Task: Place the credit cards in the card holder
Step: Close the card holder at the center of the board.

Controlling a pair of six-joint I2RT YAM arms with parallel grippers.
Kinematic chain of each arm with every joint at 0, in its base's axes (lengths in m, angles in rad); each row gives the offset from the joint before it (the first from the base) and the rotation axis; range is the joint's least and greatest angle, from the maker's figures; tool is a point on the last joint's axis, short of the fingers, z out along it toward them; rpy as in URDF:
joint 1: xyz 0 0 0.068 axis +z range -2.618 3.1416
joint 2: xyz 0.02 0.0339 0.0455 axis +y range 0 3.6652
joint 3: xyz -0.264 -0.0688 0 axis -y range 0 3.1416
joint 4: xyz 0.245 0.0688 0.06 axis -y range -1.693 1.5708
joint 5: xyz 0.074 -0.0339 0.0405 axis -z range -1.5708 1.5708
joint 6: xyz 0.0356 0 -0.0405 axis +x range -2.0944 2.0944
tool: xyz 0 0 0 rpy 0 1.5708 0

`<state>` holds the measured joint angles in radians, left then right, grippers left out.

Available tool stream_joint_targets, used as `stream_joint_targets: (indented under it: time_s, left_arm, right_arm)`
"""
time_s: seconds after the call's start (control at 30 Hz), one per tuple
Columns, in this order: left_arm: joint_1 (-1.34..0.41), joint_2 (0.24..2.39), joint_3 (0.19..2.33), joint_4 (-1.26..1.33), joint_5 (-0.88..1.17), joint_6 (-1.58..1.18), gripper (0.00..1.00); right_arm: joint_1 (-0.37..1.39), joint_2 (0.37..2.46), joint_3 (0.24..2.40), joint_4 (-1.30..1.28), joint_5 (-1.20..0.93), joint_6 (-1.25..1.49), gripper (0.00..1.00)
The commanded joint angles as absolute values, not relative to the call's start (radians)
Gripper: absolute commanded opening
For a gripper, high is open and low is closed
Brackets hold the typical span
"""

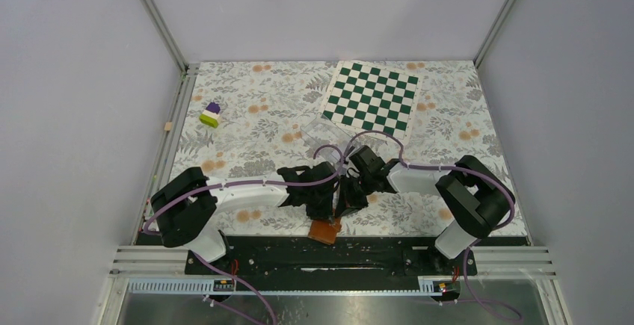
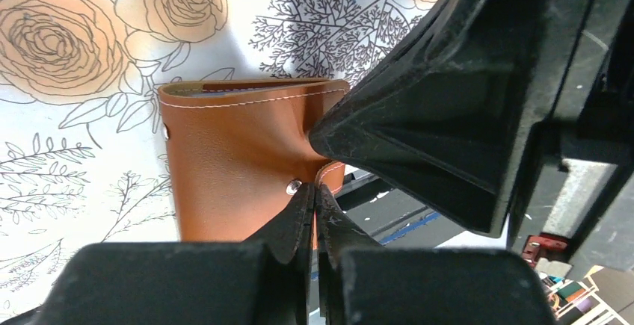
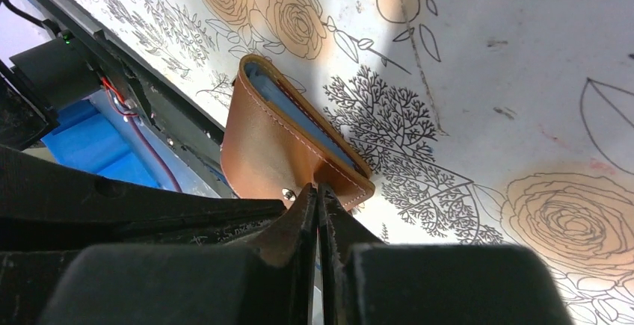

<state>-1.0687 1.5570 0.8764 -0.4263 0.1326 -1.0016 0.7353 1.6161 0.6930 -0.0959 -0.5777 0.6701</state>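
We hold the wallet (image 2: 224,161) at the near edge of the table (image 1: 247,116), between both arms. Our left gripper (image 2: 315,199) is pressed together on the tab by the snap. Our right gripper (image 3: 317,198) pinches the cover's edge, seemingly so the two can pull the fold apart and bare the blue pockets. We see the cards at the far left of the table.

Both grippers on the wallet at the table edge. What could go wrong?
1. The wallet sits at the near table edge; if a pinch slips it could drop onto the rail.
2. Left gripper and right gripper are both shut at the same corner by the snap; they may clash when pulling it open.
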Motion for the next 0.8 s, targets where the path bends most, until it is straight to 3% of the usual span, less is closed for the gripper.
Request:
stream_joint_targets:
  time_s: [0.0, 0.23, 0.57, 0.77]
  left_arm:
    - [-1.071, 1.515, 0.897, -0.449, 0.071, -0.992, 0.0]
    - [-1.071, 1.522, 0.92, -0.496, 0.044, -0.978, 0.0]
    - [-1.071, 1.548, 0.927, -0.528, 0.032, -0.973, 0.17]
    - [-1.071, 1.556, 0.92, -0.5, 0.054, -0.964, 0.16]
  right_arm:
    - [0.757, 1.658, 0.706, -0.187, -0.437, 0.65, 0.07]
    - [0.766, 1.668, 0.721, -0.202, -0.435, 0.637, 0.07]
    - [0.771, 1.674, 0.724, -0.194, -0.451, 0.631, 0.08]
    - [0.773, 1.68, 0.727, -0.191, -0.462, 0.628, 0.08]
